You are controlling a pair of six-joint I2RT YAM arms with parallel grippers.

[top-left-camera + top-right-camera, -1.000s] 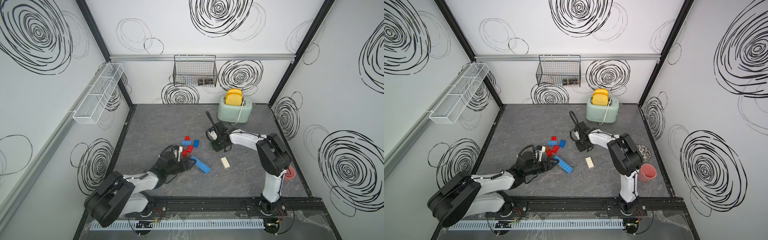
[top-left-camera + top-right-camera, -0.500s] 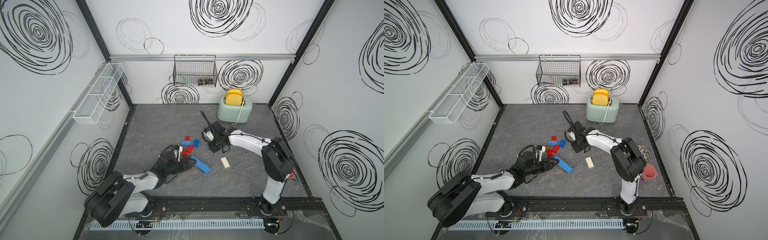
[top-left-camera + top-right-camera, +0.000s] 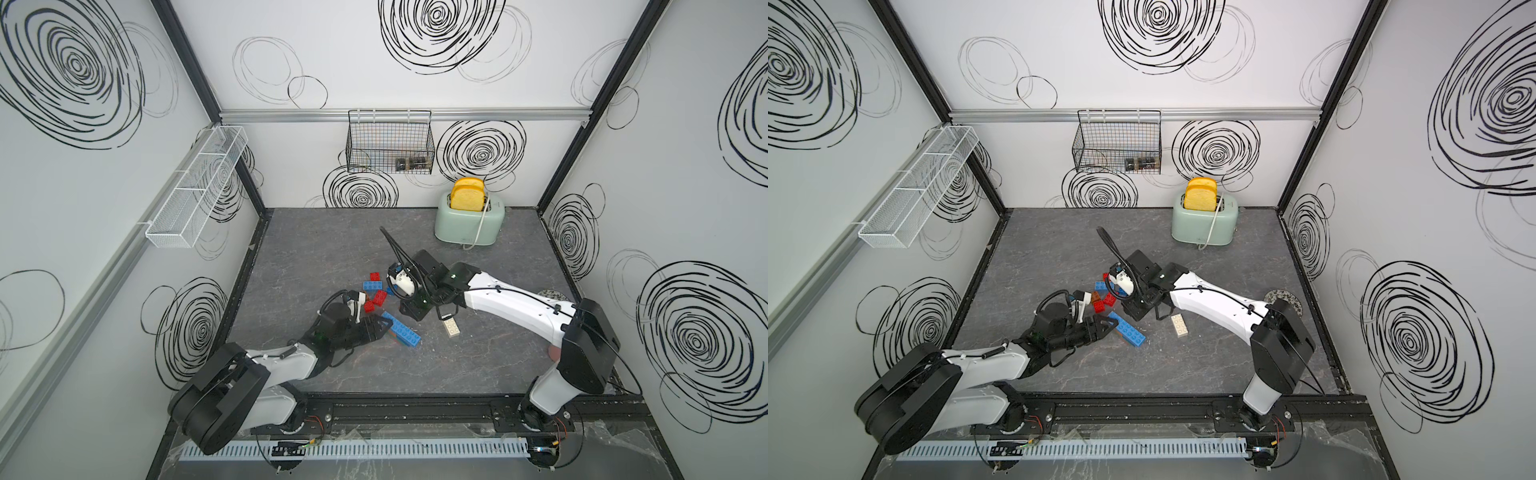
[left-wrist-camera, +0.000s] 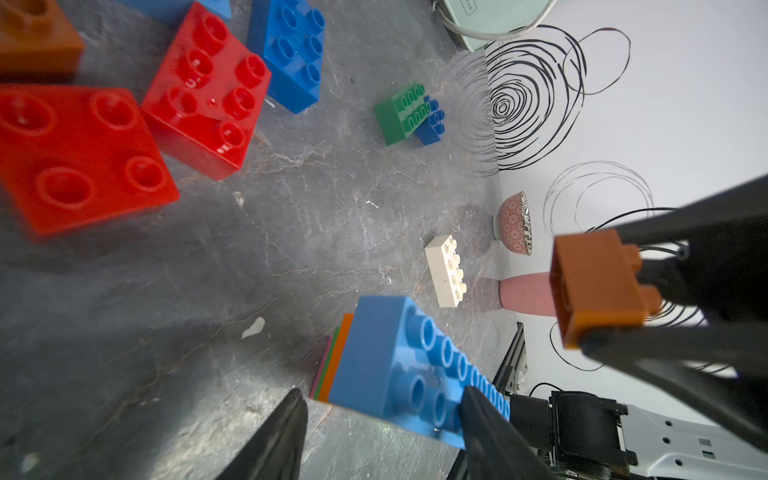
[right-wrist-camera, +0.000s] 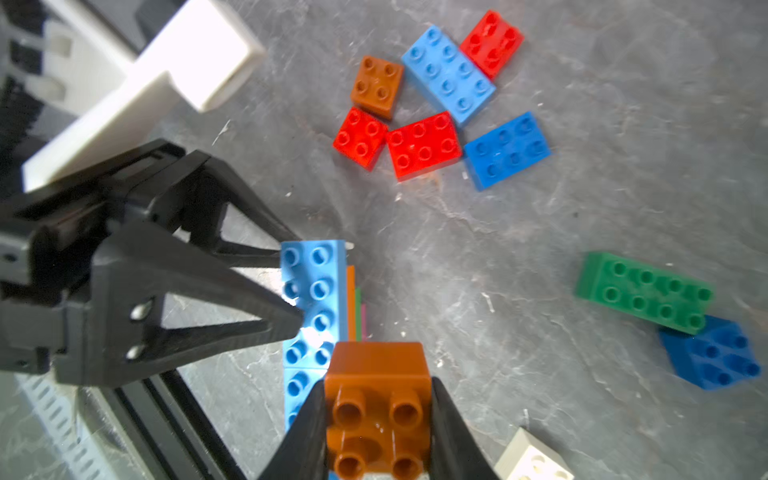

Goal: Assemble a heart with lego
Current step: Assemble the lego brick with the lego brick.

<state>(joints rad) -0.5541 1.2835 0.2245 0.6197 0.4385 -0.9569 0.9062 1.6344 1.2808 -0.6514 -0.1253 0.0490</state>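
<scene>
Scene: We look down on a grey marbled surface (image 3: 332, 232) where two arms meet over scattered plastic bricks. No heart is recognisable yet.
Right pincer: The right pincer (image 5: 377, 415) is clamped on a small brown four-stud plastic brick (image 4: 598, 286), carried clear of the surface.
Left pincer: The left pincer (image 4: 382, 395) is closed around one end of a long light-blue plastic brick (image 5: 316, 291), which rides on thin orange, green and pink layers. We judge it a bracing grip, though one finger's contact is hard to confirm.
Where the build is: In both top views the long brick lies near the front middle of the surface. The brown brick hangs just beside its other end, not yet touching as far as we can tell.
Spare stock: A red square brick (image 5: 360, 137), a red six-stud brick (image 5: 424, 145) and some blue pieces cluster beyond. A cream brick (image 3: 451, 328) lies apart.
Step in hand: We read this as seating the brown brick on the long brick's studs.
Doing it well: We would square the brown brick to the stud rows first, then press straight down, never at a slant. The left pincer should hold firm so the stack neither skids nor tips. With the two pincers this close, we would pick studs well away from the left fingers.
</scene>
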